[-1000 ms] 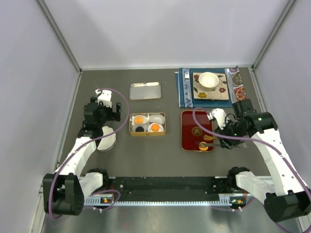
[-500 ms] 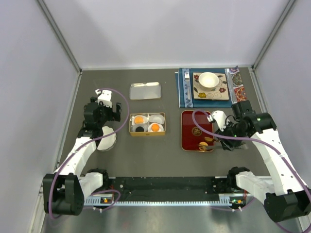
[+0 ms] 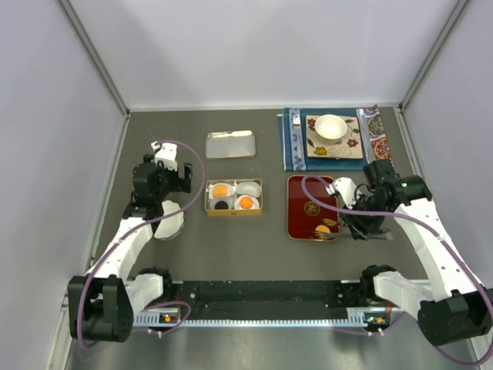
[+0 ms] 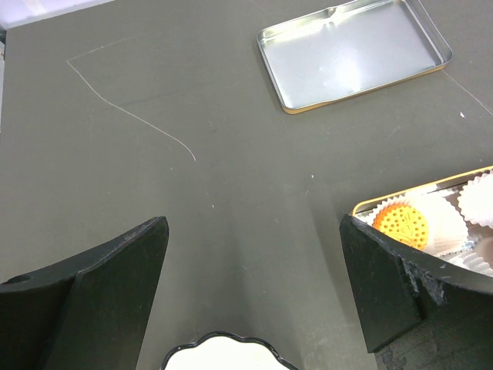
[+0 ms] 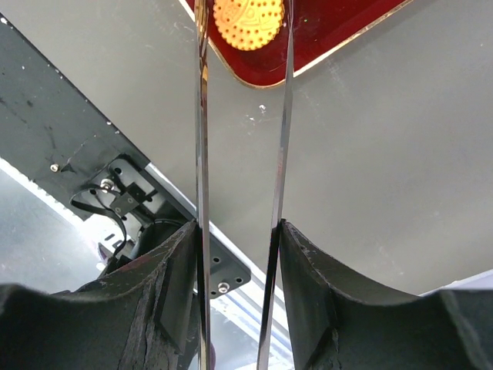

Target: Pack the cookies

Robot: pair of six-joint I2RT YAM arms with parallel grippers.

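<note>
Since the earlier frame, the right arm's elbow has shifted left, toward the red tray point(image 3: 300, 202). One orange cookie point(image 5: 248, 21) sits between the tweezers point(image 5: 202, 154) tips at the tray's near-right corner; I cannot tell whether it is lifted. The right gripper point(image 5: 239, 230) is clenched on the tweezers. Three other cookies point(image 3: 221, 190) lie in the tin point(image 3: 233, 213) mid-table. The left gripper point(image 4: 253, 231), released, hovers near the table's point(image 3: 192, 247) left edge.
</note>
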